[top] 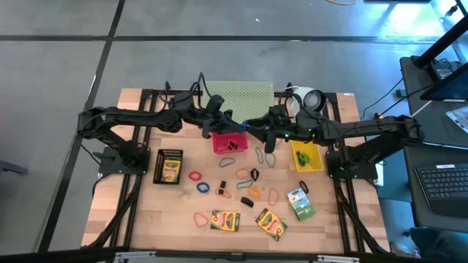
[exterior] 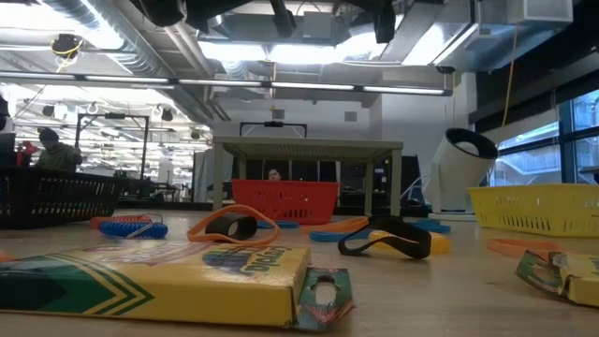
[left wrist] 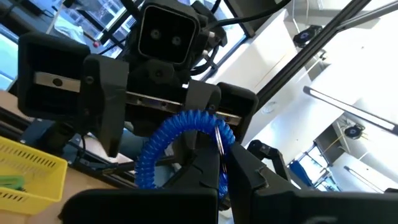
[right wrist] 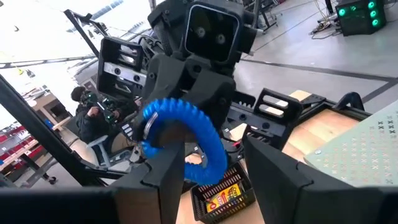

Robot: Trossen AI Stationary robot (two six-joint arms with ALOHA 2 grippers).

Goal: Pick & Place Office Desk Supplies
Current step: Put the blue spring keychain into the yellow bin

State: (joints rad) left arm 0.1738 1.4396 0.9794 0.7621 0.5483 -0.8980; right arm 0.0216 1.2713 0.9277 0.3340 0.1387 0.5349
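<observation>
High view: left gripper [top: 232, 126] and right gripper [top: 252, 128] meet nose to nose above the red mesh basket [top: 229, 142]; glossy crayon boxes [top: 225, 220] and thin rubber-band loops [top: 202, 188] lie scattered on the wood table [top: 139, 212].
Low view: flat crayon box [exterior: 159, 272] nearest; both grippers out of sight.
Left wrist view: left fingers [left wrist: 205, 171] clamped on a ribbed blue coil [left wrist: 163, 149].
Right wrist view: right fingers [right wrist: 165, 168] spread apart, one on each side of the blue coil [right wrist: 205, 140].

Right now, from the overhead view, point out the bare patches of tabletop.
Bare wood lies left of the black basket, toward the table's left edge, and along the near edge left of the crayon boxes. The stretch between the red basket and yellow basket, down to the boxes, is crowded with rubber bands and clips.
</observation>
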